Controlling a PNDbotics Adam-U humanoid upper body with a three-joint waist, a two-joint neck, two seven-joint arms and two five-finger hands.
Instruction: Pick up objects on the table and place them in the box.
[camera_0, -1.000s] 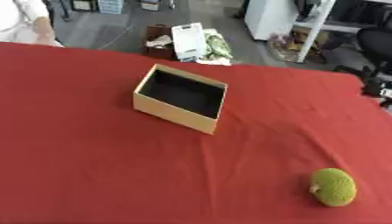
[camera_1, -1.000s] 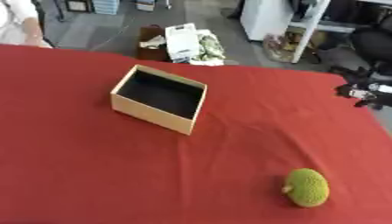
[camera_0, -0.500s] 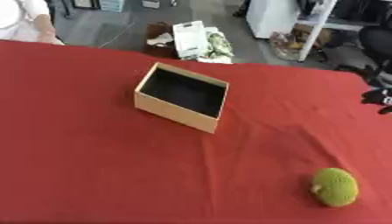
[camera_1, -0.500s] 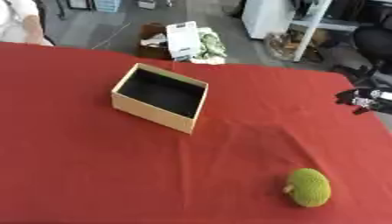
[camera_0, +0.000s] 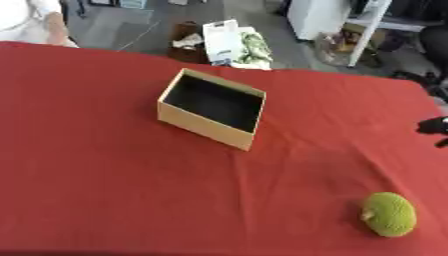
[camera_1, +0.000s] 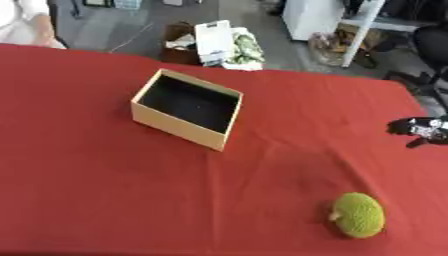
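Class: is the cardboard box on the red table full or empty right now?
Empty. The box is open-topped and only its dark bare inside shows; the green fruit lies on the cloth outside it.

No text, label or number can be read anywhere.

Light is even and bright, with soft shadows. The box (camera_1: 185, 108) interior stays dark. Both views are slightly blurry, especially the right robot hand (camera_1: 418, 129).
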